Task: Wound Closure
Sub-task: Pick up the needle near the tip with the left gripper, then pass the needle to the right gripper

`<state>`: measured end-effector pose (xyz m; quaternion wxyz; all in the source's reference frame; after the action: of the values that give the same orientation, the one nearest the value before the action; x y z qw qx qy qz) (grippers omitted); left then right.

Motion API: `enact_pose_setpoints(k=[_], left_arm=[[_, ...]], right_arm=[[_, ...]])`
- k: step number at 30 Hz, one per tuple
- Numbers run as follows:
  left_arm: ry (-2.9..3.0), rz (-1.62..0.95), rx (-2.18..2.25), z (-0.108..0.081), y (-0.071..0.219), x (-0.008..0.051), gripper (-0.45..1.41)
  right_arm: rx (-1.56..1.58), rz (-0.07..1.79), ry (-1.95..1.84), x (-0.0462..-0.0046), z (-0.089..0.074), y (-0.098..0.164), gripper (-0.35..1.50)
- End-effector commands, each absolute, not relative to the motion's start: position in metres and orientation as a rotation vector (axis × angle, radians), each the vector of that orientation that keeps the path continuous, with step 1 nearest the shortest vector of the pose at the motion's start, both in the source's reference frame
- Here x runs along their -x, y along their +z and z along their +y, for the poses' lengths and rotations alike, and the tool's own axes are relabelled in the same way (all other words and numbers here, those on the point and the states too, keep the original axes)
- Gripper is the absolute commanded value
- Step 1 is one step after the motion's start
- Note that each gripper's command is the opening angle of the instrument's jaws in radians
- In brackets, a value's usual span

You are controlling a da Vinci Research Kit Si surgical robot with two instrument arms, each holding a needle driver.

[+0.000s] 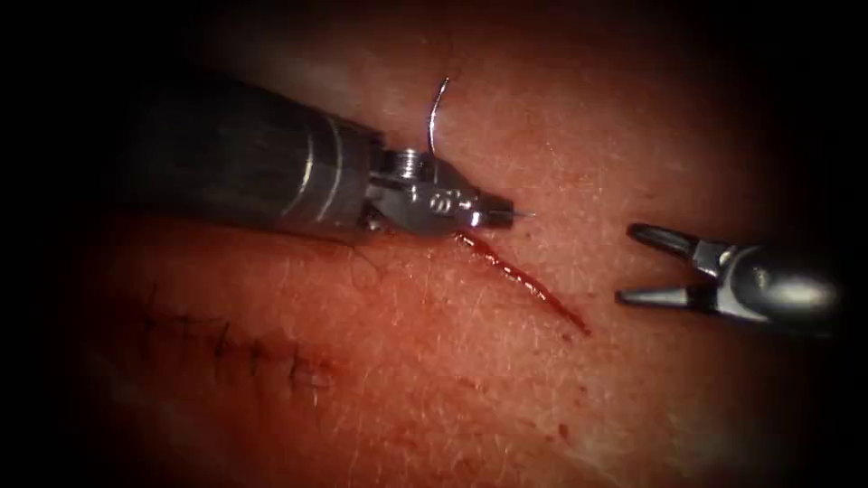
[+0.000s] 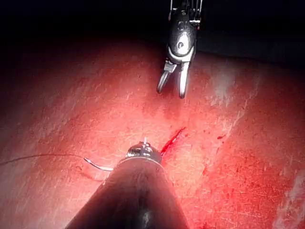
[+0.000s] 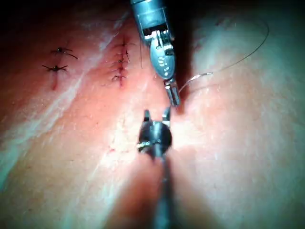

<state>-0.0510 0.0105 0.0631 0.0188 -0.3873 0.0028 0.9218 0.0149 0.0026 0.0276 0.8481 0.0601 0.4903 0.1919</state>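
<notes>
Both tools off tissue (image 1: 380,361): left tool (image 1: 499,215) grips needle (image 1: 435,113), right tool (image 1: 637,267) open, empty

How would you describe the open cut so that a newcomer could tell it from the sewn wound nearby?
Start with the tissue and find the left arm's pincer, shut on the needle. The open cut begins just below that tip and slants down toward the right. Unlike the sewn wound at lower left with dark cross-stitches, it is a bare red slit with no thread across it.
</notes>
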Motion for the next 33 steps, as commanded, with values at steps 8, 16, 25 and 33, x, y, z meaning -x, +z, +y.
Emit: enact_pose_setpoints(k=[8,16,25,33], left_arm=[[2.778,0.057,1.761,0.0073,0.0613,0.0488,-0.45],[2.505,0.136,2.269,0.0063,0.0612,0.0457,-0.45],[2.439,0.109,2.391,0.0054,0.0609,0.0459,-0.45],[2.426,0.141,2.486,0.0049,0.0599,0.0460,-0.45]], right_arm=[[-0.203,1.067,0.516,-0.0165,0.0035,0.0289,0.42],[-0.477,1.219,0.752,-0.0185,0.0045,0.0300,0.40],[-0.562,1.256,0.804,-0.0213,0.0053,0.0304,0.38],[-0.598,1.263,0.877,-0.0225,0.0063,0.0322,0.50]])
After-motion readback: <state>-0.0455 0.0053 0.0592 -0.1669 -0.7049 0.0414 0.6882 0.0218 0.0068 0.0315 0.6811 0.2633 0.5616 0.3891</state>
